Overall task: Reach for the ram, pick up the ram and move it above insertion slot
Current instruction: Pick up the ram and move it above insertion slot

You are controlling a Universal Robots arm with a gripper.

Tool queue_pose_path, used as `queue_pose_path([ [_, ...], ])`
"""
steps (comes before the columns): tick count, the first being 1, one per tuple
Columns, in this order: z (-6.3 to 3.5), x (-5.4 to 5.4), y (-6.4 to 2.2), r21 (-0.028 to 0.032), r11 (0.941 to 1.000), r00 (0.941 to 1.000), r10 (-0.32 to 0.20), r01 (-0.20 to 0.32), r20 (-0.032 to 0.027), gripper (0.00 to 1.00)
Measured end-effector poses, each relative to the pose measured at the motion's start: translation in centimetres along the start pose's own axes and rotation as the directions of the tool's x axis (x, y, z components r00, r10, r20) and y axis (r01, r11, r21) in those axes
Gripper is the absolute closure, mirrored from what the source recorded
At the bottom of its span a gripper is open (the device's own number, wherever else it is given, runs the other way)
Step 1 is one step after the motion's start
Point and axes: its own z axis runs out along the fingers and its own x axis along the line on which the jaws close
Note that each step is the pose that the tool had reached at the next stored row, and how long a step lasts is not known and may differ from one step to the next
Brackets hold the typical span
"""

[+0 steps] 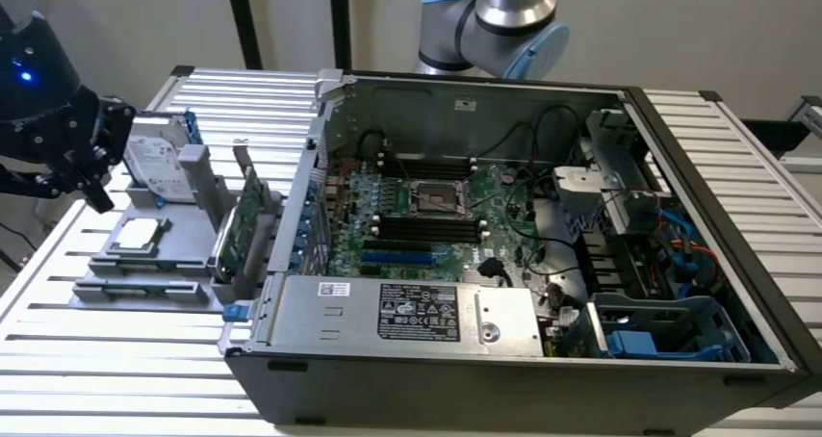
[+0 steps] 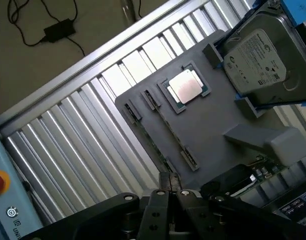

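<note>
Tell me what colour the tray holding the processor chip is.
Grey; the tray shows best in the wrist view.

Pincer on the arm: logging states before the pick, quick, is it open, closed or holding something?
Pincer: closed, holding nothing; it hangs above the flat grey plastic parts tray.

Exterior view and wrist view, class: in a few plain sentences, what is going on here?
A robot arm's hand hovers over a gray parts tray that sits beside an open computer case, on the exterior view's left. The ram stands on edge in its holder on the tray, near a processor and a hard drive. The hand is not touching the ram. The black insertion slots on the motherboard look empty.
</note>
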Motion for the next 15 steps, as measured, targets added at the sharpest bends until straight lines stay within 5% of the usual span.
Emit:
queue_pose_path([
  [7, 0.0, 0.0, 0.0, -0.0004, 0.992, 0.992, -0.127, 0.127, -0.0049, 0.89],
  [15, 0.01, 0.0, 0.0, -0.0015, 0.963, 0.963, -0.269, 0.269, -0.0103, 0.89],
])
